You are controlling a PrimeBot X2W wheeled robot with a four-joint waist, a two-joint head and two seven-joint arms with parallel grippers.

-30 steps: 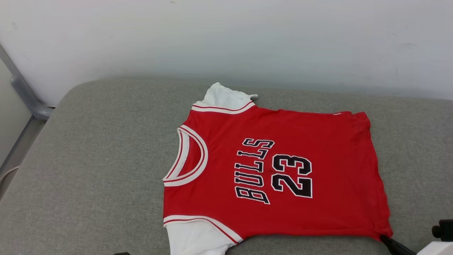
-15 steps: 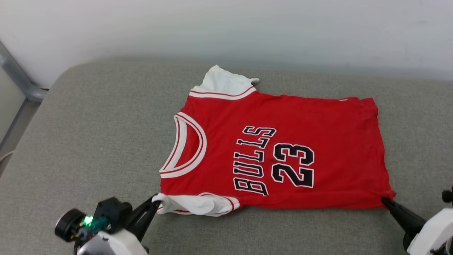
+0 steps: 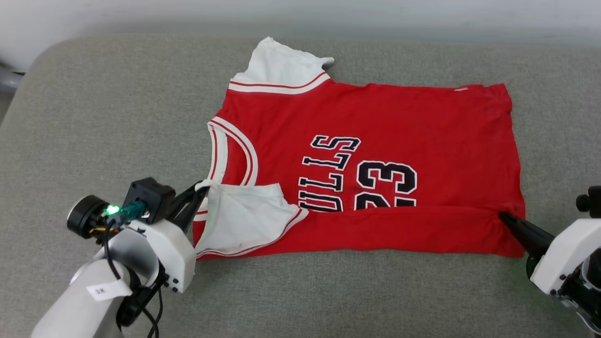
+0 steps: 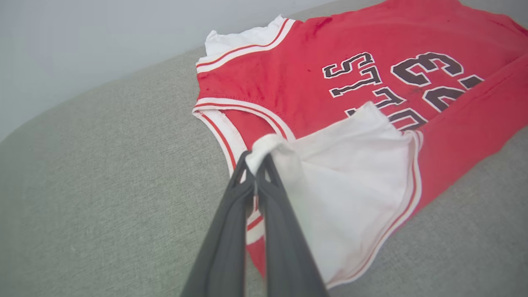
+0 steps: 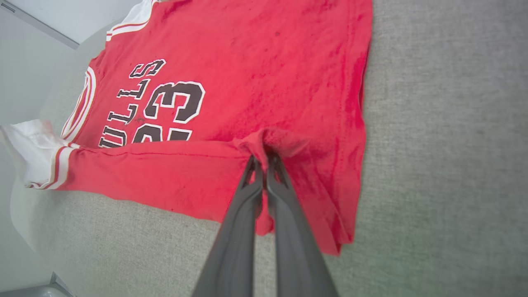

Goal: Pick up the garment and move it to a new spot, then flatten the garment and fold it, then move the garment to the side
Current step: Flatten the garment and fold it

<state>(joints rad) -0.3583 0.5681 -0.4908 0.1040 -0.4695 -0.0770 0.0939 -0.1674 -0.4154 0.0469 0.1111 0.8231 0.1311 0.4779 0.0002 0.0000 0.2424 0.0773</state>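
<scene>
Head view: grey fabric cushion point(image 3: 117, 117) bears the garment point(image 3: 399, 122), pale wall point(image 3: 141, 16) behind

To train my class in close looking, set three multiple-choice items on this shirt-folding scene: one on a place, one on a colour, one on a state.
1. Where does the left gripper grip the shirt?
A. the near sleeve
B. the collar
C. the hem

2. What colour is the cushion?
A. blue
B. grey
C. brown

3. How does the shirt's near edge lie?
A. flat and spread out
B. folded over onto the print
C. hanging off the cushion

Key:
1 A: its fingers pinch white sleeve cloth.
2 B: grey weave shows all round the shirt.
3 B: a red strip covers the lower part of the letters and digits, with the right gripper pinching its hem end.
</scene>
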